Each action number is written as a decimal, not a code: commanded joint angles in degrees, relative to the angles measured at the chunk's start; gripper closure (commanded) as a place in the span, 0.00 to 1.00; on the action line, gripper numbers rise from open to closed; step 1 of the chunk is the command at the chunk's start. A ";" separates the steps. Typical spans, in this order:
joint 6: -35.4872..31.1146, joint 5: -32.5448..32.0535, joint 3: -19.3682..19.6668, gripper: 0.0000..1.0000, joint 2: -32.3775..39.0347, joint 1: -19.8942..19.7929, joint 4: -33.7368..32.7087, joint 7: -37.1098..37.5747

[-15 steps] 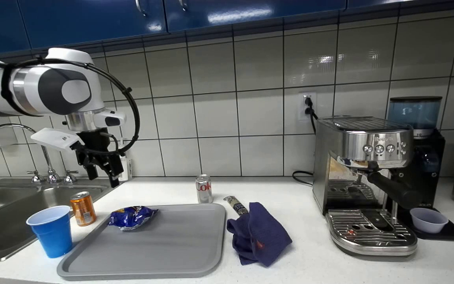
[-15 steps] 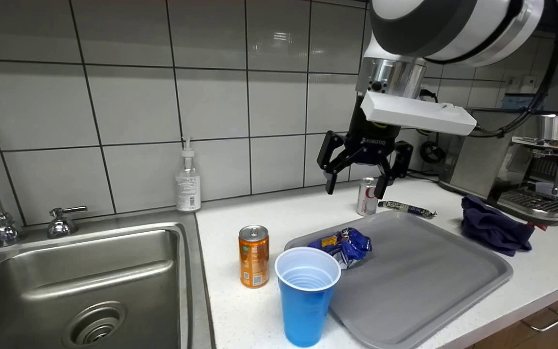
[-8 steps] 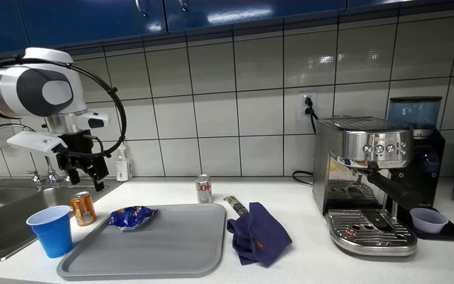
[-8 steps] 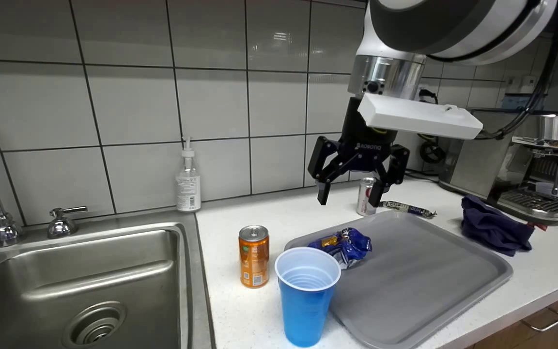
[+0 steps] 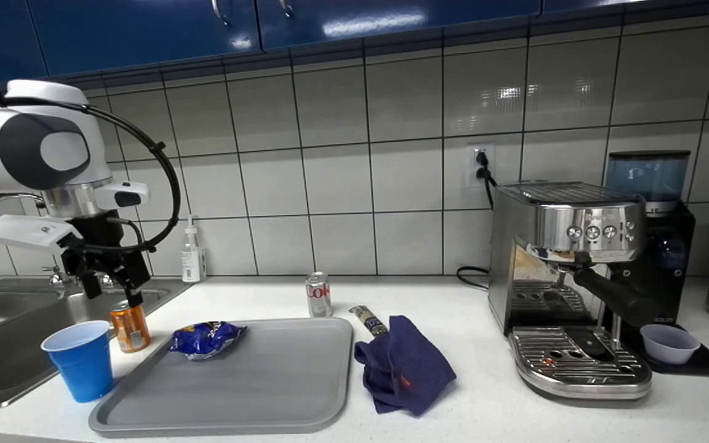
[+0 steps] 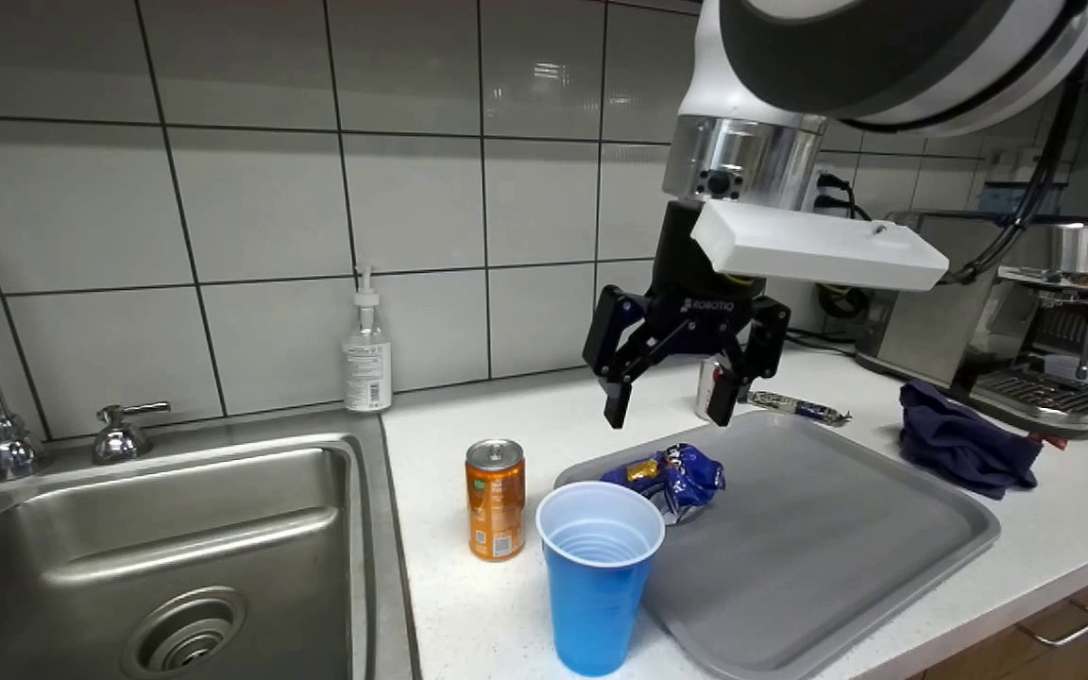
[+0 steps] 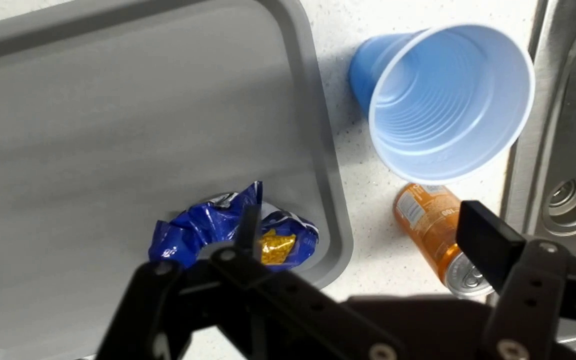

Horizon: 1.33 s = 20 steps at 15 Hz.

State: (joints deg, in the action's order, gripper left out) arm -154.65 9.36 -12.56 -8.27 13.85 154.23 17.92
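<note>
My gripper hangs in the air with its black fingers wide apart and nothing between them. In the wrist view one finger covers part of a crumpled blue chip bag, and the opposite finger overlaps the top end of an orange can. The bag lies on a grey tray, near its sink-side edge. Beside the tray, the orange can stands upright on the counter, close to a blue cup that is empty inside. Neither is touched by the gripper.
A steel sink with a faucet borders the counter. Behind the tray stand a Coke can and a wrapped bar. A dark blue towel lies beside the tray, then an espresso machine. A pump bottle is by the wall.
My gripper has travelled toward the sink side and lowered, coming nearer the orange can and the chip bag. Its fingers have stayed apart. The objects on the counter have not moved.
</note>
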 commanded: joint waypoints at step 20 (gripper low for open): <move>-4.14 -7.41 -5.60 0.00 1.68 0.44 4.22 7.17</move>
State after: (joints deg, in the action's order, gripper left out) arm -156.92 4.49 -16.84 -7.08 14.92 157.64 21.46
